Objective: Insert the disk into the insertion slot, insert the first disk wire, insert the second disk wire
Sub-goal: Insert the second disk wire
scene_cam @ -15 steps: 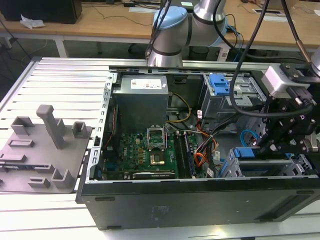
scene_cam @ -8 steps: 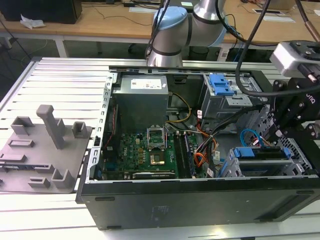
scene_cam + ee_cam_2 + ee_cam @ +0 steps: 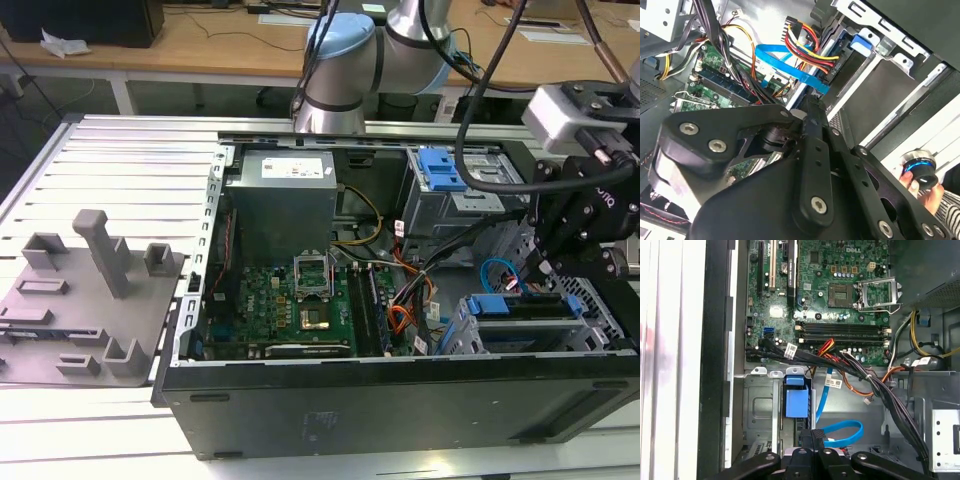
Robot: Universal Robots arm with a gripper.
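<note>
My pincer [image 3: 812, 440] is closed on the second disk wire [image 3: 842, 432], its plug just beside the seated disk [image 3: 525, 305]; I judge a square, gentle push best

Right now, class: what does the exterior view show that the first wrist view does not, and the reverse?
Exterior view alone: the grey fixture plate on the slatted table, and the robot arm behind the case. First wrist view alone: the memory slots seen from above. Shared: the motherboard, the second disk wire and the gripper.
</note>
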